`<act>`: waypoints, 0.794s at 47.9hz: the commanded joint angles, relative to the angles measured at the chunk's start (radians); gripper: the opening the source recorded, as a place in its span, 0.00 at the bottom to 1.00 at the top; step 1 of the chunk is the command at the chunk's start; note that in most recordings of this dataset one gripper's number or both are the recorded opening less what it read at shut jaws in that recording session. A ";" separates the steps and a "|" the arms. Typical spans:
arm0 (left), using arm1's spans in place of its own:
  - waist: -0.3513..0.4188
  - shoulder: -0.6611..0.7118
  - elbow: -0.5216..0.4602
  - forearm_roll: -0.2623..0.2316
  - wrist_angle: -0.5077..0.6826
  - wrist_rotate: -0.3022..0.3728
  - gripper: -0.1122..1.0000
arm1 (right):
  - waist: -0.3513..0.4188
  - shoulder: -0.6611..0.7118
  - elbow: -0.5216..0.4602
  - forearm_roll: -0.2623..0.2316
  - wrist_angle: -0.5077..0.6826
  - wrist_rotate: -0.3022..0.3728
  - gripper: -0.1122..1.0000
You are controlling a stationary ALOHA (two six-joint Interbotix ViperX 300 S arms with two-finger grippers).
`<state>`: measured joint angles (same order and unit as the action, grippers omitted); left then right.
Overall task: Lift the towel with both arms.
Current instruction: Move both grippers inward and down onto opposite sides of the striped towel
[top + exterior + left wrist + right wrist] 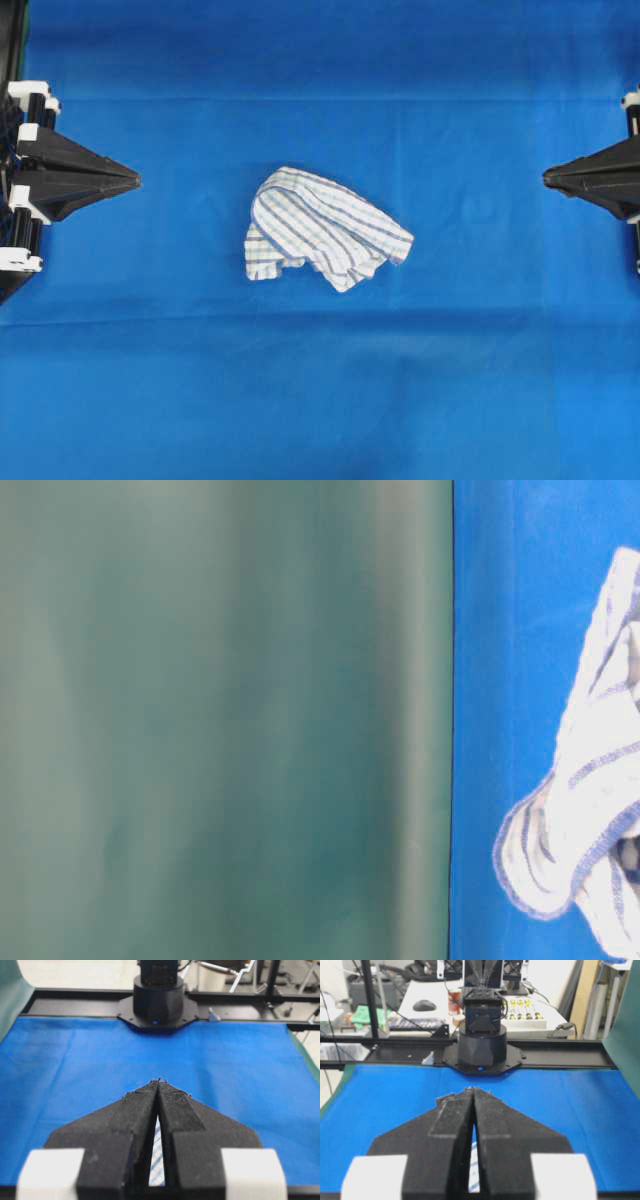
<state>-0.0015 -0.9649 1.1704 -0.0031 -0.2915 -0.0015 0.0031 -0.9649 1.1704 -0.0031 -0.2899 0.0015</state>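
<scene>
The towel (320,228), white with thin blue and grey stripes, lies crumpled in the middle of the blue cloth. Part of it shows at the right edge of the table-level view (590,810). My left gripper (136,181) sits at the left edge, shut and empty, its tips pointing at the towel from well away. At the right edge my right gripper (546,178) is shut and empty too, equally far off. In each wrist view the tips meet (159,1081) (472,1090), and a sliver of towel (157,1160) (474,1170) shows through the slit behind them.
A blue cloth (320,400) covers the whole table. Each wrist view faces the opposite arm's black base (157,1002) (482,1050) at the far table edge. A green backdrop (220,720) fills most of the table-level view.
</scene>
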 commanded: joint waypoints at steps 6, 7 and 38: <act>-0.003 -0.002 -0.017 -0.029 -0.005 -0.014 0.10 | 0.000 0.012 -0.037 0.000 0.002 0.002 0.10; -0.003 -0.002 -0.017 -0.031 -0.003 -0.014 0.10 | 0.002 0.014 -0.037 0.002 0.006 0.002 0.10; -0.041 0.307 -0.227 -0.029 0.250 0.000 0.10 | 0.002 0.356 -0.287 0.008 0.370 0.032 0.10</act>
<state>-0.0337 -0.7026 1.0032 -0.0307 -0.0905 -0.0031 0.0031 -0.6535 0.9403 0.0015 0.0383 0.0261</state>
